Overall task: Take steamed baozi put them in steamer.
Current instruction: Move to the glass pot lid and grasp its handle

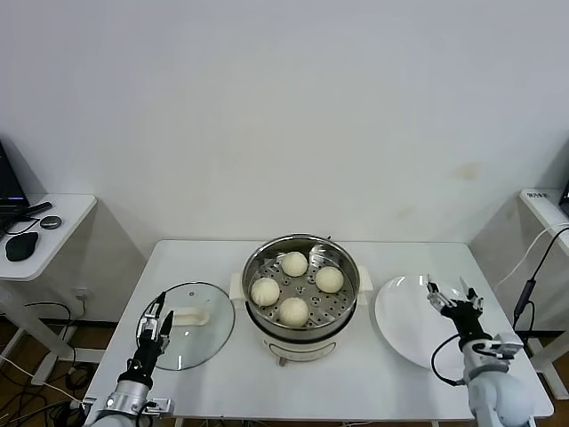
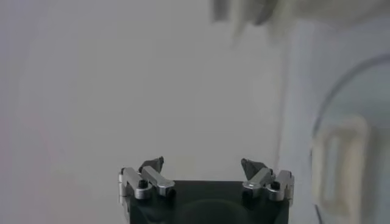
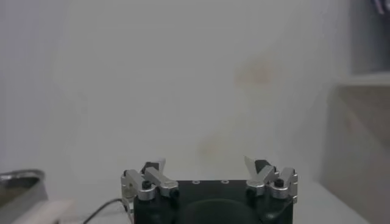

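The steamer (image 1: pixel 302 342), a shiny steel pot on a white base, stands at the middle of the white table. Several cream-white steamed baozi lie on its perforated tray, among them one at the back (image 1: pixel 294 263), one on the right (image 1: pixel 329 279) and one at the front (image 1: pixel 293 310). My left gripper (image 1: pixel 157 318) (image 2: pixel 207 164) is open and empty, over the left edge of the glass lid (image 1: pixel 200 342). Above the bare white plate (image 1: pixel 404 325) to the right of the steamer, my right gripper (image 1: pixel 452 298) (image 3: pixel 207 164) is also open, holding nothing.
The glass lid with its white handle (image 2: pixel 341 164) lies flat left of the steamer. A side table (image 1: pixel 67 213) with a mouse stands off to the left and a shelf (image 1: pixel 542 205) to the right, with cables hanging near the table's right edge.
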Action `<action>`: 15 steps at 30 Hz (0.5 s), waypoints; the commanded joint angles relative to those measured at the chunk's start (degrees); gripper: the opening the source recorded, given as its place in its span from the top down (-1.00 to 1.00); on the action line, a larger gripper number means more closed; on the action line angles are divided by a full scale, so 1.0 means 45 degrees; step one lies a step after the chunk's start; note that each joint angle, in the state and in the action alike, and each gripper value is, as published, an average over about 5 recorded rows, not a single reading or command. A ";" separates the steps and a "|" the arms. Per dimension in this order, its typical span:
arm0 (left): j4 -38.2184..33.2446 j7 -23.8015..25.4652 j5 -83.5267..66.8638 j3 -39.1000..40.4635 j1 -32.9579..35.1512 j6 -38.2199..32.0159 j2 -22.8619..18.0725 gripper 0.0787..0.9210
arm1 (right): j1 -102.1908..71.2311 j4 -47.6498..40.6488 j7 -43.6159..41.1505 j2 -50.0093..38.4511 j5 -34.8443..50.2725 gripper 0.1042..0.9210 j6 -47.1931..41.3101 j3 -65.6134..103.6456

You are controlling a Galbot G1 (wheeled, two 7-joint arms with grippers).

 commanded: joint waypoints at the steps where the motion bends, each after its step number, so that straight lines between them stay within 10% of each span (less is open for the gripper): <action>1: 0.1351 0.0207 0.0814 0.0602 -0.0465 0.0323 0.0819 -0.77 | -0.0610 0.0060 0.0328 0.0466 -0.0082 -0.76 0.0247 0.0290; 15: 0.2705 0.0051 -0.0325 0.0987 -0.1627 0.0577 0.0345 -0.77 | -0.0647 0.0082 0.0359 0.0613 -0.0403 -0.76 0.0182 0.0358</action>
